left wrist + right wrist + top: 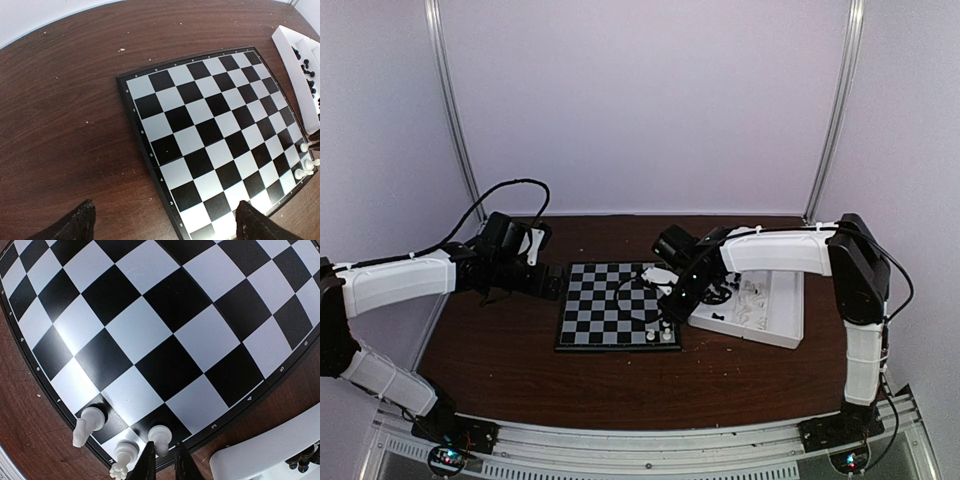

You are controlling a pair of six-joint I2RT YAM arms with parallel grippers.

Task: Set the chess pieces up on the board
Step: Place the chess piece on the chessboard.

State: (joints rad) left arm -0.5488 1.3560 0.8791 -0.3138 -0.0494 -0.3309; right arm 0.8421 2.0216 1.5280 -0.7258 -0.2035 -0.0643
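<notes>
The board [605, 300] lies mid-table and also shows in the left wrist view [200, 125] and the right wrist view [150, 315]. Three white chess pieces stand at its near right corner [660, 335]: a knight [87, 422], a rook [122, 457] and a pawn [159, 435]. My right gripper [164, 460] is over that corner, its jaws narrowed around the pawn's head while the pawn stands on a black square. My left gripper [165, 225] is open and empty over the board's left edge, with its fingers [75, 225] wide apart.
A white divided tray [775, 325] sits right of the board, with black pieces [307, 75] and white ones in it. It also shows in the right wrist view [260, 455]. The brown table runs around the board, and white walls enclose the back and sides.
</notes>
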